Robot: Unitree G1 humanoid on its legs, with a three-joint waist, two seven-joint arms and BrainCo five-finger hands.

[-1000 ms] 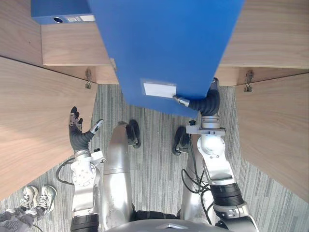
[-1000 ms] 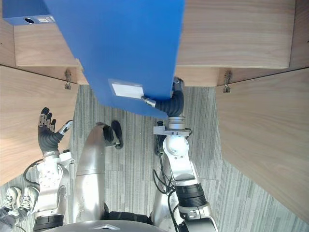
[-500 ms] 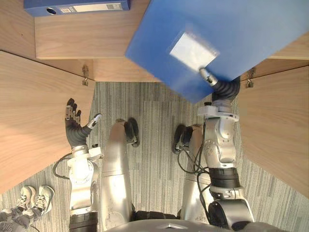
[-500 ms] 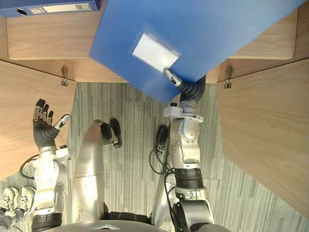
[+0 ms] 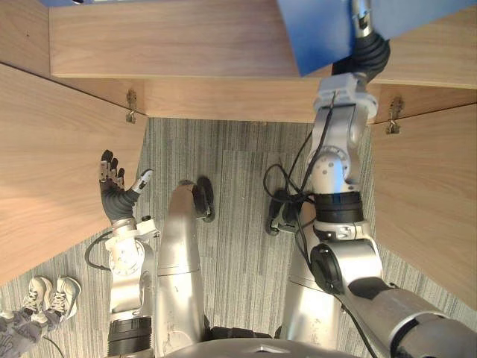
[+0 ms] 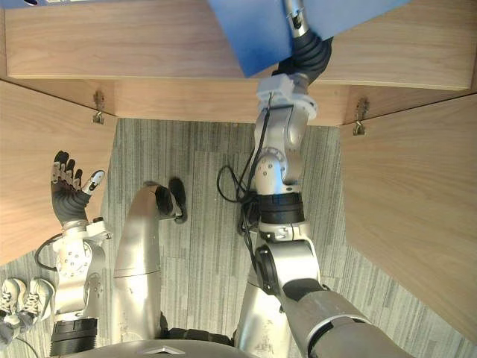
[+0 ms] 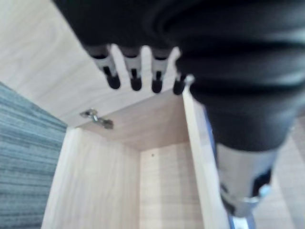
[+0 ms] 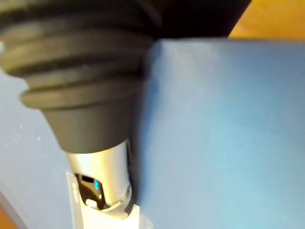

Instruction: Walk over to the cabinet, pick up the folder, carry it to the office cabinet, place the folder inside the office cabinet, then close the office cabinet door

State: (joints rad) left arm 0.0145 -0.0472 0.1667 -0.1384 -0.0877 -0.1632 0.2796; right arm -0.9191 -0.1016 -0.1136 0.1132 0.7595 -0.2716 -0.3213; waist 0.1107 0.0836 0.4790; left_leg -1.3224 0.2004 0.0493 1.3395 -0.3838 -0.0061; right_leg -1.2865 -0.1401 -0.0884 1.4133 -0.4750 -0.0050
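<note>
The right hand (image 5: 367,39) is clamping the folder (image 5: 317,33), which is extending ahead over the cabinet shelf (image 5: 186,37). The left hand (image 5: 113,192) is hovering well apart, fingers (image 5: 109,165) spread.

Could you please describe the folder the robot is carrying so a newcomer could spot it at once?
Find the open wooden cabinet across the top of the head views. Over it, toward the right, the right hand pinches a broad, flat folder. It is bright blue against pale wood, and the left hand holds nothing.

Folder (image 5: 317,33) in the right hand (image 5: 361,13), over the cabinet shelf (image 5: 171,37); door (image 5: 52,171) just left of the left hand (image 5: 112,195).
</note>
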